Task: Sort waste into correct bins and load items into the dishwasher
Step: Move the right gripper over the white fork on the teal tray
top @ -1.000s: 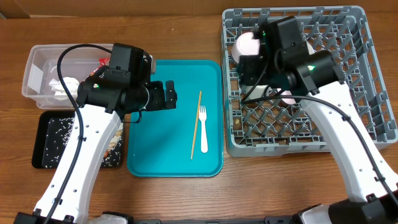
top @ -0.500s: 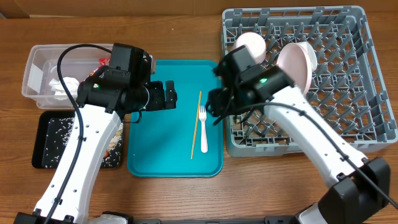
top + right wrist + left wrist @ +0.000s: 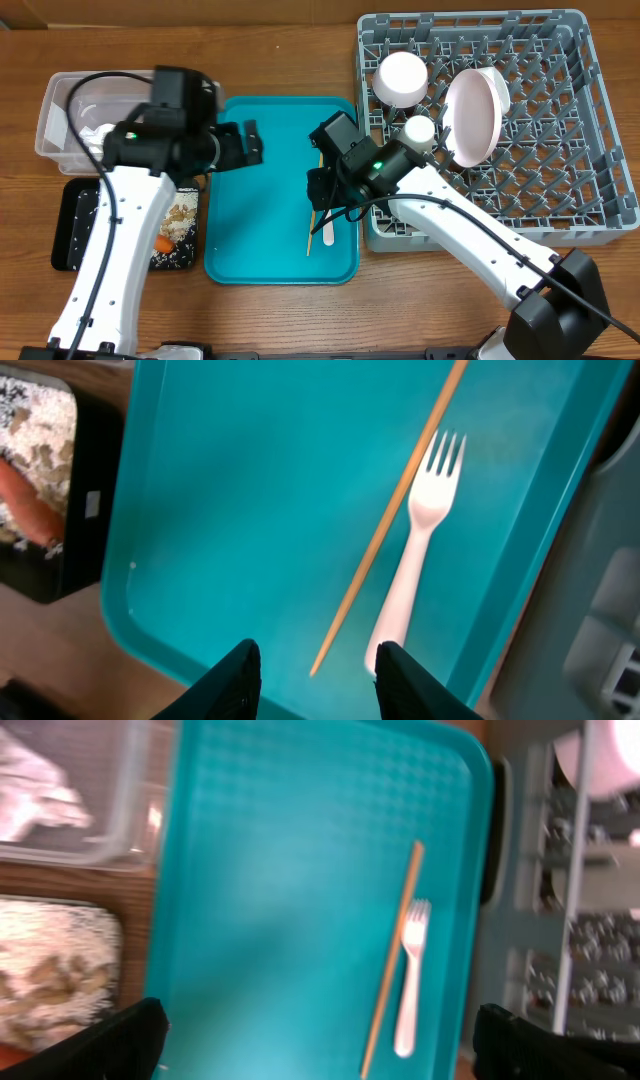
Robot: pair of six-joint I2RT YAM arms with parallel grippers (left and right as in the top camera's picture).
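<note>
A wooden chopstick (image 3: 390, 515) and a white fork (image 3: 420, 560) lie side by side on the teal tray (image 3: 270, 200). My right gripper (image 3: 312, 680) hovers open just over their near ends. The chopstick tip lies between the fingers and the fork handle sits by the right finger (image 3: 400, 680). My left gripper (image 3: 325, 1055) is wide open over the tray's left part and holds nothing. The grey dish rack (image 3: 560, 60) holds a white bowl on edge (image 3: 475, 115), a round white dish (image 3: 401, 78) and a small cup (image 3: 419, 128).
A clear tub (image 3: 60, 110) with crumpled napkins (image 3: 95, 135) stands at the far left. In front of it a black tray (image 3: 75, 225) carries rice (image 3: 95, 215), nuts (image 3: 180, 215) and a carrot piece (image 3: 163, 243).
My right arm swung from the dish rack to the teal tray, down over the fork and chopstick, with its jaws narrowing. The left arm drew back a little to the left.
</note>
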